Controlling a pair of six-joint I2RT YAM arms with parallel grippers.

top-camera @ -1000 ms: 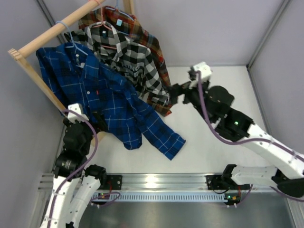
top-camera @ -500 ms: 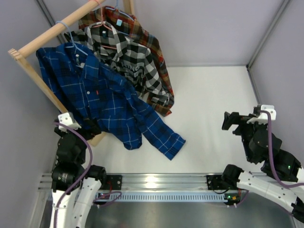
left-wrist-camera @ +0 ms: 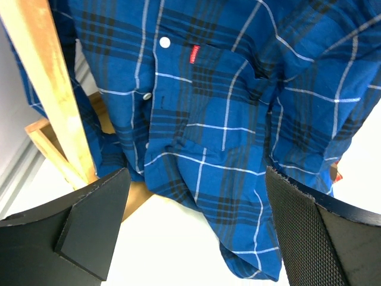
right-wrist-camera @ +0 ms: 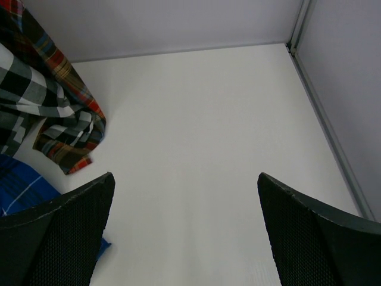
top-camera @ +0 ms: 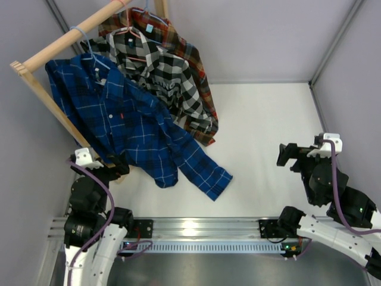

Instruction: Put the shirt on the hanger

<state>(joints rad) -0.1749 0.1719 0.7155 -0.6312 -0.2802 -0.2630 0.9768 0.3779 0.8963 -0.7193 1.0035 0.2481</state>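
Arms sit withdrawn now, left tool (left-wrist-camera: pixel 196 173) and right tool (right-wrist-camera: pixel 184 176) agape; I judge the shirt (top-camera: pixel 125 125) hung on the hanger (top-camera: pixel 85 43).

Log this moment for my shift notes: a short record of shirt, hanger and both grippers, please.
shirt: dark blue plaid, hanging from the wooden rail
hanger: light blue wire, hook over the rail above the shirt's collar
left gripper: open, empty, facing the shirt
right gripper: open, empty, over the table
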